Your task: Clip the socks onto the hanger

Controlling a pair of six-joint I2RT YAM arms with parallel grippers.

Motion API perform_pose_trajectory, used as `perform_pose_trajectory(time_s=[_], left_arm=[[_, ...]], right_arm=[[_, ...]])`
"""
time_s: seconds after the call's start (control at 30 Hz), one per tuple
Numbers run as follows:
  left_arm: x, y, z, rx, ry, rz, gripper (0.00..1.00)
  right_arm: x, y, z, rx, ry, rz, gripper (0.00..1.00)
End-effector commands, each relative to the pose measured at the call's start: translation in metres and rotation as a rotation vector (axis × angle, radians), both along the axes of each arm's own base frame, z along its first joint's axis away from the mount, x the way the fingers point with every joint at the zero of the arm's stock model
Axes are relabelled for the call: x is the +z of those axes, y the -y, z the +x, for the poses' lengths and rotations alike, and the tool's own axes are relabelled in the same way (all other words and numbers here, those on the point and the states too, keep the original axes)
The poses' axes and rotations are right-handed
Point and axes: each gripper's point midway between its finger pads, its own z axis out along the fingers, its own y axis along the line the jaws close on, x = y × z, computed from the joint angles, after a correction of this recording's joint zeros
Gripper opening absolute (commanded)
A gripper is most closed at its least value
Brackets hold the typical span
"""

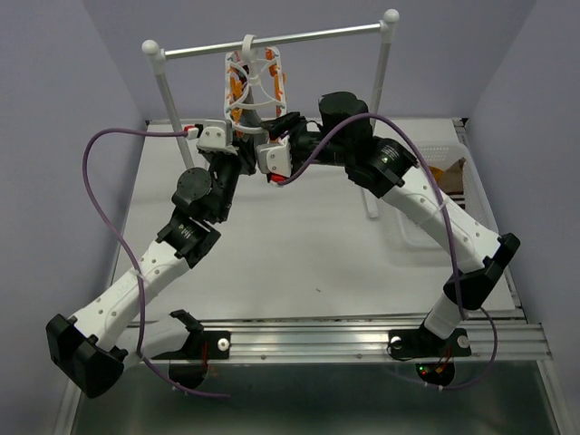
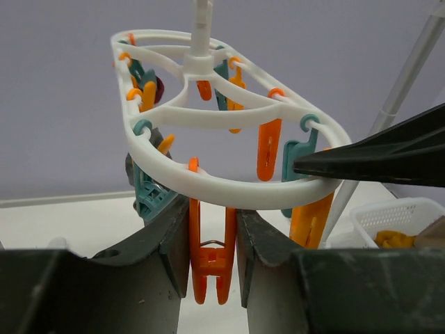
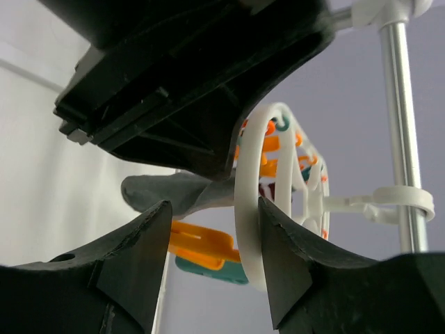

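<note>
One orange clip (image 2: pixel 208 261) pinched in left fingers (image 2: pixel 170 257); right fingers (image 3: pixel 139 271) open astride the hanger (image 2: pixel 229 195), lengthwise front-to-back.

Rack bar (image 1: pixel 308 36) close abv hanger (image 1: pixel 255 82)

The hanger (image 1: pixel 252 83) is a white plastic oval ring with inner spokes. Its hook sits over the crossbar (image 1: pixel 308 38) near the bar's middle, and orange and teal clips dangle around its rim. One orange clip (image 2: pixel 208 268) on the near rim is squeezed between the fingers of the left pincer (image 2: pixel 212 236). A grey sock (image 3: pixel 163 189) hangs just beneath the ring; whether a clip grips it is unclear. Mustard socks (image 2: pixel 395 239) lie in a white basket (image 2: pixel 417 212) by the tabletop's right edge.
</note>
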Motion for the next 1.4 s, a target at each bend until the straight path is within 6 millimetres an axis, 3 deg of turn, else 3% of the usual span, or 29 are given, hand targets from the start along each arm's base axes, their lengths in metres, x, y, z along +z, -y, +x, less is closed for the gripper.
perform_pose_trajectory(time_s=[0.0,0.2,0.27,0.3,0.43,0.67,0.73,0.77,0.8,0.87,0.9,0.93,0.97,1.13,1.27,1.37], left_arm=[[0.035,-0.004,-0.009,-0.012,0.082,-0.021,0.0],[0.033,-0.006,-0.009,-0.006,0.086,0.007,0.0],[0.032,-0.007,-0.009,-0.001,0.086,0.013,0.0],[0.031,-0.007,-0.009,0.0,0.085,0.014,0.0],[0.028,-0.009,-0.01,0.005,0.083,0.01,0.0],[0.017,-0.018,-0.022,0.001,0.097,-0.027,0.03],[0.016,-0.028,-0.029,0.023,0.099,-0.066,0.14],[0.014,-0.03,-0.031,0.024,0.099,-0.065,0.25],[0.005,-0.03,-0.032,0.022,0.089,-0.052,0.42],[0.0,-0.036,-0.038,0.027,0.085,-0.079,0.55],[-0.003,-0.038,-0.04,0.032,0.083,-0.081,0.68],[-0.007,-0.042,-0.04,0.046,0.071,-0.116,0.91],[-0.007,-0.048,-0.043,0.062,0.071,-0.14,0.99],[-0.028,-0.064,-0.049,0.119,0.053,-0.188,0.99],[-0.026,-0.08,-0.067,0.122,0.158,-0.267,0.99],[-0.035,-0.076,-0.07,0.105,0.192,-0.165,0.99]], right_arm=[[0.032,0.007,-0.001,-0.017,0.126,0.014,0.57],[0.034,0.0,0.015,-0.079,0.163,0.042,0.39],[0.037,-0.002,0.016,-0.077,0.164,0.061,0.31],[0.041,-0.004,0.014,-0.068,0.159,0.085,0.21],[0.057,-0.008,0.008,-0.057,0.141,0.148,0.05],[0.061,-0.007,0.021,-0.165,0.103,0.194,0.01],[0.059,-0.008,0.022,-0.188,0.095,0.196,0.01],[0.059,-0.011,0.02,-0.19,0.094,0.201,0.01],[0.059,-0.01,0.021,-0.198,0.093,0.202,0.01],[0.057,-0.009,0.024,-0.217,0.091,0.201,0.01],[0.055,-0.009,0.026,-0.221,0.091,0.198,0.01],[0.056,-0.01,0.024,-0.226,0.089,0.203,0.01],[0.055,-0.01,0.025,-0.232,0.088,0.201,0.01],[0.056,-0.011,0.027,-0.257,0.078,0.214,0.01],[0.052,-0.009,0.032,-0.286,0.077,0.21,0.01],[0.052,-0.011,0.031,-0.297,0.072,0.215,0.01]])
